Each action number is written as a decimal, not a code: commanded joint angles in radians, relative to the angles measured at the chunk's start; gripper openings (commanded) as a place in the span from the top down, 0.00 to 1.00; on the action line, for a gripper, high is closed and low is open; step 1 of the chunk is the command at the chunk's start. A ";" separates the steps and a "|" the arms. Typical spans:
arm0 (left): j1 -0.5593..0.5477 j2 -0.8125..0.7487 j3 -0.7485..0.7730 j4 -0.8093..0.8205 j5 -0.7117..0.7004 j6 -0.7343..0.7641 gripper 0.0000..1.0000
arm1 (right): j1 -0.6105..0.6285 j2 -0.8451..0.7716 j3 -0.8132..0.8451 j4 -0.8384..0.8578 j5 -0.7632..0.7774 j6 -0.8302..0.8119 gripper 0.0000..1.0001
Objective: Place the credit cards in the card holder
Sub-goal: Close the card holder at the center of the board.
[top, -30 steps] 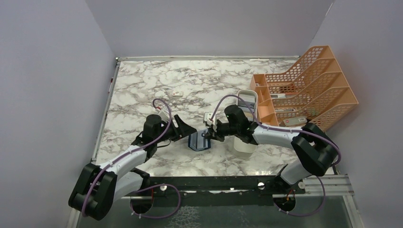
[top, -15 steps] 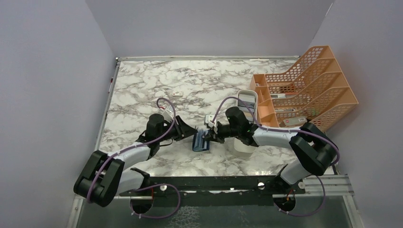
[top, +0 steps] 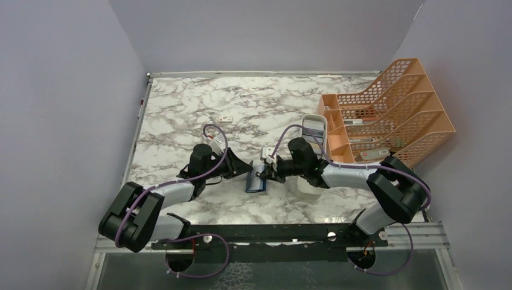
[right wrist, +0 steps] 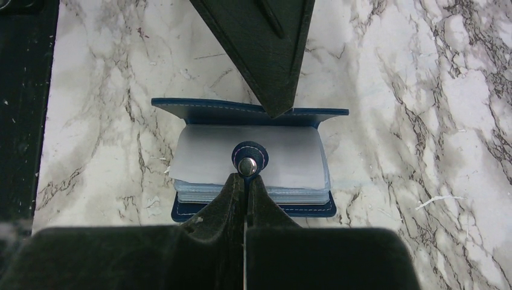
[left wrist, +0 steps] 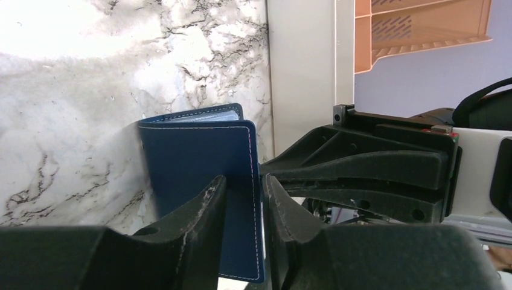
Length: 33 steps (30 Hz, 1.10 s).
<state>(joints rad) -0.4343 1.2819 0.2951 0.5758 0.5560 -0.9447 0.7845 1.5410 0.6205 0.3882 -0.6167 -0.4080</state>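
Marble counter (top: 181,115): card holder (right wrist: 199,112), opened; right end effector (right wrist: 245,176) pinches its snap tab (right wrist: 248,154); left end effector (left wrist: 241,187) narrowly parted at its edge.

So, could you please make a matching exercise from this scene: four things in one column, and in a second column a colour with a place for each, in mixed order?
Things:
1. card holder
2. mesh file rack
3. oblong tray
4. small block with a red mark

Descriptions:
A. orange, at the right side of the table
B. white, lying alone, touching nothing
C. navy blue, between the left gripper and the right gripper
D. white, directly beside the rack

Pairs: 1-C, 2-A, 3-D, 4-B.
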 commanded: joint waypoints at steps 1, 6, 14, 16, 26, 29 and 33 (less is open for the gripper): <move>-0.008 0.022 0.022 0.038 0.007 0.030 0.71 | 0.004 0.010 -0.012 0.073 -0.029 0.003 0.99; -0.017 0.041 0.042 0.039 0.033 0.038 0.55 | 0.004 0.017 -0.010 0.067 -0.021 0.000 0.99; -0.018 0.030 0.052 0.013 0.017 0.045 0.74 | 0.004 0.022 -0.012 0.061 -0.013 -0.009 0.99; -0.017 0.049 0.049 0.005 0.007 0.054 0.76 | 0.004 0.023 -0.010 0.060 -0.013 -0.010 0.99; -0.017 0.106 0.080 -0.057 -0.039 0.134 0.83 | 0.004 0.025 -0.013 0.062 -0.010 -0.020 0.99; -0.017 0.140 0.093 -0.070 -0.051 0.159 0.82 | 0.004 0.020 -0.018 0.071 -0.016 -0.024 0.99; -0.017 0.186 0.099 -0.076 -0.068 0.182 0.82 | 0.004 0.012 -0.027 0.090 -0.015 -0.027 0.99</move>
<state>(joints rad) -0.4473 1.4261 0.3744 0.5270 0.5282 -0.8200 0.7845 1.5547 0.6079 0.4194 -0.6178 -0.4171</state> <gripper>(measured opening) 0.178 0.034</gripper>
